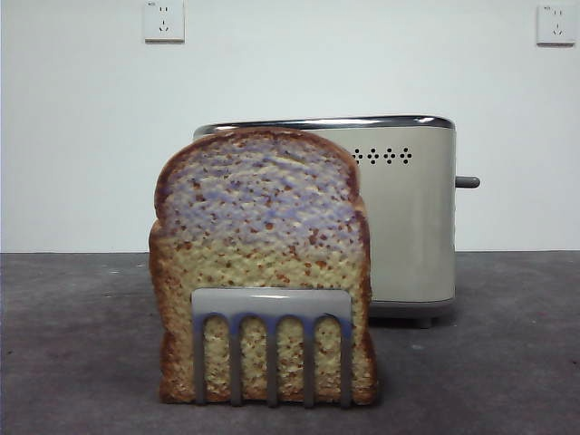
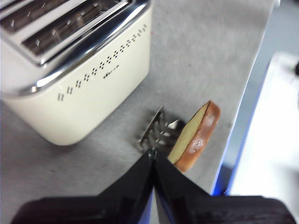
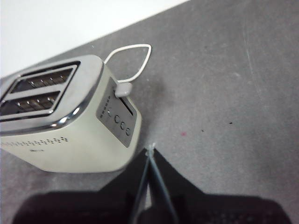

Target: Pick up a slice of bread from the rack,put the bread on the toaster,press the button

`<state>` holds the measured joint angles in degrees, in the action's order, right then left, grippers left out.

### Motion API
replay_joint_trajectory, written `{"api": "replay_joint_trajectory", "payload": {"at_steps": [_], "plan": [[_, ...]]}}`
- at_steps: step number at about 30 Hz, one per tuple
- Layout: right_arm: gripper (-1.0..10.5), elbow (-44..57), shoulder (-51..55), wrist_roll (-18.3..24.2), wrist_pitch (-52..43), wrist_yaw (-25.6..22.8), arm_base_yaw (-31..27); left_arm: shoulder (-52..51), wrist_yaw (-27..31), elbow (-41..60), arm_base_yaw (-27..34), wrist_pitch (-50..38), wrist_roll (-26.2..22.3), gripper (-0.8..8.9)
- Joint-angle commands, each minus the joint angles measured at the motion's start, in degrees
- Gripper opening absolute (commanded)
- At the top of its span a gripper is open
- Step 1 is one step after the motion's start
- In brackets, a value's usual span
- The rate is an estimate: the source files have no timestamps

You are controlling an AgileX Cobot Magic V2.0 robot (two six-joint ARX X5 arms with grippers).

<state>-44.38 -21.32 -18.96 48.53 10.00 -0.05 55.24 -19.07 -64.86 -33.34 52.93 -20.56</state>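
The slice of bread stands upright in the metal rack near the front of the table, with the cream toaster behind it. The button sticks out of the toaster's right side. In the left wrist view, my left gripper is shut and empty, above the rack and the bread, beside the toaster. In the right wrist view, my right gripper is shut and empty, near the toaster's narrow side with the button. Both slots are empty.
Two white wall sockets are on the back wall. The toaster's white cord loops on the grey table behind it. The table's edge runs close past the bread in the left wrist view.
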Motion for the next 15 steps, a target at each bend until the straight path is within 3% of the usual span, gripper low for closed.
{"api": "replay_joint_trajectory", "payload": {"at_steps": [1,3,9,15], "plan": [[0.0,-0.59,-1.09,1.84,-0.15,0.37,0.02,2.75,4.33,-3.06,-3.98,1.86,-6.21,0.02],[0.0,-0.83,-1.90,2.73,-0.13,0.76,0.02,4.87,7.10,-5.20,-7.08,3.10,-7.30,0.19],[0.0,-1.55,-3.76,4.24,-0.09,0.96,0.02,10.01,11.65,-7.89,-14.60,3.78,-8.76,2.46],[0.0,-1.70,-4.35,4.28,0.00,0.96,0.02,14.53,14.95,-7.89,-19.61,4.92,-10.45,2.61]]}}
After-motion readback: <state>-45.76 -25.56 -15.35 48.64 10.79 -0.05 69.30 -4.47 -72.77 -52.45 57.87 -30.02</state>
